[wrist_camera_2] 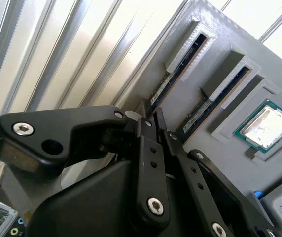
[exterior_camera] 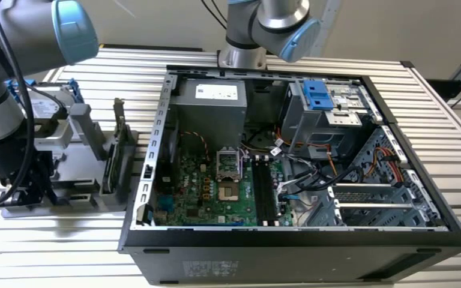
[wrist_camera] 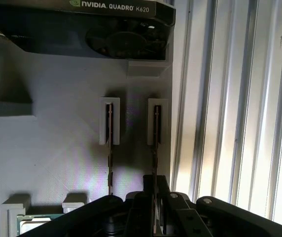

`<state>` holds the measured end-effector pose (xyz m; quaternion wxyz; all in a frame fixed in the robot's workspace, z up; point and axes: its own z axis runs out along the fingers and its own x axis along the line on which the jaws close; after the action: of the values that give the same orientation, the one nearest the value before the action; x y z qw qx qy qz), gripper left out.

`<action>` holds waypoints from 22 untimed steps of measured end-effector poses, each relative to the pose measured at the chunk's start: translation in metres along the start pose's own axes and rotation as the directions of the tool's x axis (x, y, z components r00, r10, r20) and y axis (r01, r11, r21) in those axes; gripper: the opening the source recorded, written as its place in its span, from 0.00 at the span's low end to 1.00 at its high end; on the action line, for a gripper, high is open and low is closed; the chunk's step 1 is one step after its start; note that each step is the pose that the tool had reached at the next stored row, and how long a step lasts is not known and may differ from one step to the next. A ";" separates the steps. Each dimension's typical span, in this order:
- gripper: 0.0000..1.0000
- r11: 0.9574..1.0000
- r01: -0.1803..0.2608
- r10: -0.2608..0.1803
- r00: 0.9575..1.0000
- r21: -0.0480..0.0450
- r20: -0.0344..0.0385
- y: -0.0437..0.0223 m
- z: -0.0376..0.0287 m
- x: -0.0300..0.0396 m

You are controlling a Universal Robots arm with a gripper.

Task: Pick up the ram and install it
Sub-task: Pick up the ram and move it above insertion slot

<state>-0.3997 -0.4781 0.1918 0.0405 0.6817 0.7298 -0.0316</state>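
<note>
Two ram sticks stand on edge in slots of a grey holder. In both wrist views my gripper sits over the end of the ram nearest the slatted table, its black fingers pressed against both faces of the stick. That ram still sits in its slot. A second ram stick stands free in the neighbouring slot. In the exterior view the arm hangs over the holder on the exterior view's left, beside the open computer case with dark memory slots on its motherboard.
The holder also carries a graphics card, a processor chip and a drive with blue rails. A ribbed metal table lies under everything. Cables and a drive cage crowd the case's far side.
</note>
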 end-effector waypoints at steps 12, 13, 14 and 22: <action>0.00 1.000 0.000 0.000 1.000 0.000 0.000 0.0000 -0.0087 -0.0009; 0.00 1.000 0.000 0.000 1.000 0.000 0.000 0.0000 -0.0095 -0.0010; 0.00 1.000 0.000 0.000 1.000 0.000 0.000 0.0001 -0.0103 -0.0011; 0.00 1.000 -0.002 0.002 1.000 0.000 0.000 0.0001 -0.0170 -0.0017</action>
<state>-0.3998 -0.4781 0.2090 0.0405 0.6825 0.7290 -0.0316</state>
